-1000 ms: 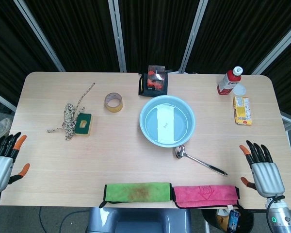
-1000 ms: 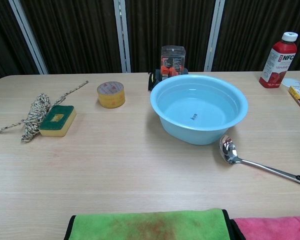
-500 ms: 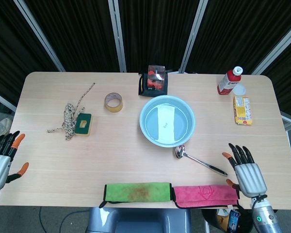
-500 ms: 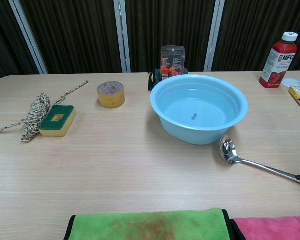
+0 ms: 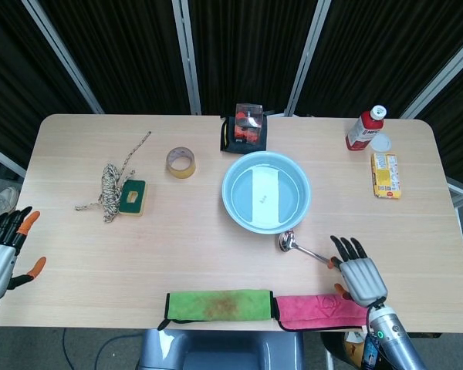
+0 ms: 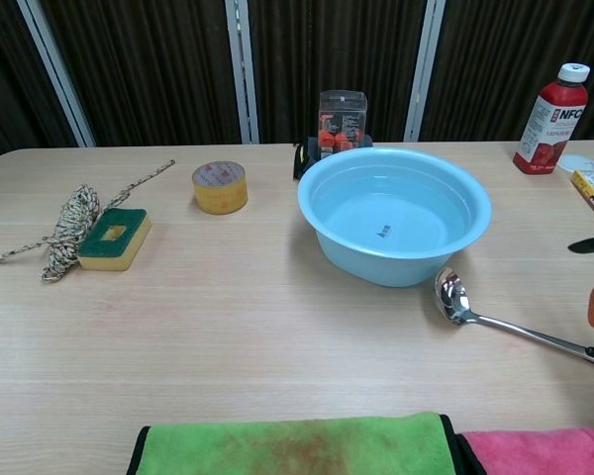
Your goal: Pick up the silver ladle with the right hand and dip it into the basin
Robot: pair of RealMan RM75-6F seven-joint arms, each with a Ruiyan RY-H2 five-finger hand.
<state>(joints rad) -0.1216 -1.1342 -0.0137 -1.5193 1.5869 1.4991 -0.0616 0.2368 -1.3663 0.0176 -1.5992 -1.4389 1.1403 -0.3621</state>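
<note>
The silver ladle [image 5: 309,250] is laid flat on the table [image 5: 85,239] beside the blue basin [image 5: 265,192]. The right hand [image 5: 358,274] is held over its handle, fingers spread (nothing is gripped).

Pale matt wood-grain tabletop [image 6: 228,327], glossy polished metal ladle [image 6: 453,297] with a mirror-bright bowl, smooth shiny light-blue plastic basin [image 6: 394,252], fuzzy green cloth [image 6: 297,447] and pink cloth [image 6: 535,452] at the near edge, rough twisted rope [image 6: 67,223], clear glossy plastic box [image 6: 342,121].
</note>
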